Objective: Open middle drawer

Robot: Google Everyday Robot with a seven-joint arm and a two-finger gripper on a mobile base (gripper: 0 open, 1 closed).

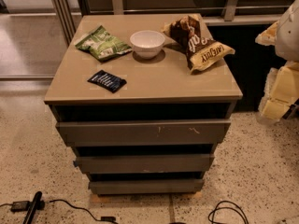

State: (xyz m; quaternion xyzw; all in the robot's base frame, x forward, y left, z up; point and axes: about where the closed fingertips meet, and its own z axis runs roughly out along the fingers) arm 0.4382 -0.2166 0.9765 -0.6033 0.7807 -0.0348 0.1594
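Drawers stacked three high fill the front of the table [163,83]; the middle drawer [145,163] is the plain, medium-height panel, below the taller front panel [144,132] with pale scratch marks and above the shortest front panel [146,186]; a dark gap runs along its upper edge. The claw [279,90] hangs at the far right edge of the view, pale yellow and partly cut off, beside the table's right side; it is well apart from the middle drawer, higher and to the right of it, touching nothing on the table; it is spread wide open.

On the tabletop, from the left: a green packet [103,43] near the back; a dark blue packet [107,80] nearer the front; a white bowl [147,43], upright; a brown chip bag [196,41] lying just beside the bowl.

Speckled floor [261,171] surrounds the table; a black cable with a plug [28,206] lies at lower left; a looped black cable [226,213] at lower right; metal rails [60,8] stand behind at left.
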